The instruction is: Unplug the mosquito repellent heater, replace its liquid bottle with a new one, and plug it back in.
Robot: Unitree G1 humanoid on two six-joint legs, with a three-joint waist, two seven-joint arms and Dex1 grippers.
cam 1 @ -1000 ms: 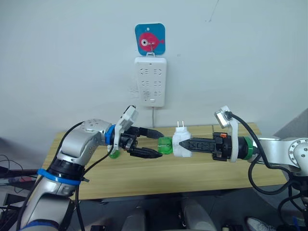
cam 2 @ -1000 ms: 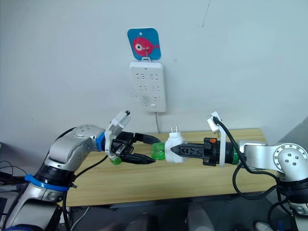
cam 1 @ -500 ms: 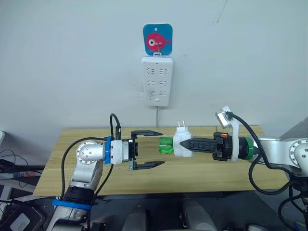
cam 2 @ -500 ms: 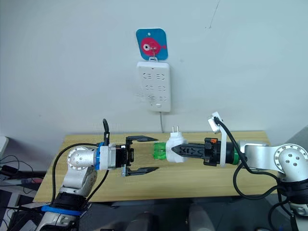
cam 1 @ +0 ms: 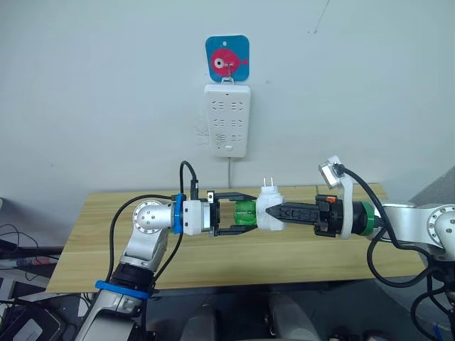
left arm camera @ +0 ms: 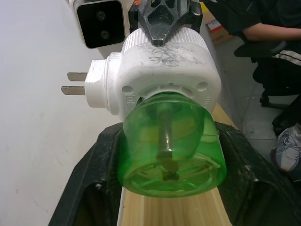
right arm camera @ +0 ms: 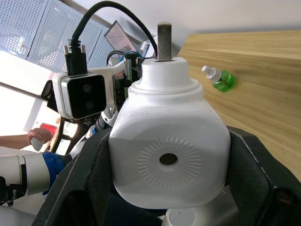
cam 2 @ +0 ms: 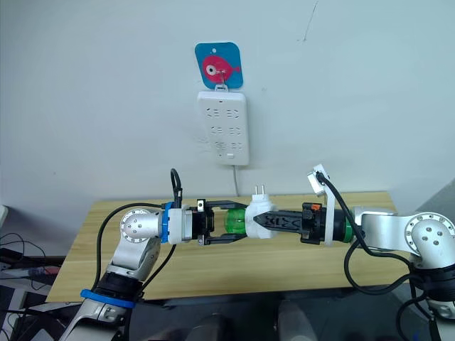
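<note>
Two grippers meet over the middle of the wooden table point(cam 1: 213, 259), each holding one end of the same assembly. The right gripper point(cam 1: 279, 213) clamps the white mosquito repellent heater point(cam 1: 267, 211) between its black fingers, holding it in the air above the tabletop with its two metal prongs point(cam 1: 268, 183) pointing at the wall. In the right wrist view the fingers press both flanks of the heater's body, whose round vent faces the camera.

The left gripper point(cam 1: 245, 213) has its fingers on either side of the green liquid bottle point(cam 1: 245, 212) that projects from the heater toward the robot's left. In the left wrist view both fingers sit against the bottle's sides, so it appears gripped; the bottle's neck is hidden inside the heater's socket, so how far it is screwed in cannot be told.

One more green bottle with a white cap point(right arm camera: 219, 79) stands upright on the table, seen in the right wrist view. On the wall behind, a white power strip point(cam 1: 226, 119) hangs from a blue hook plate with a pink fish point(cam 1: 227, 59). A person's arm and a shoe point(left arm camera: 287, 153) are cut off at the edge of the left wrist view.
</note>
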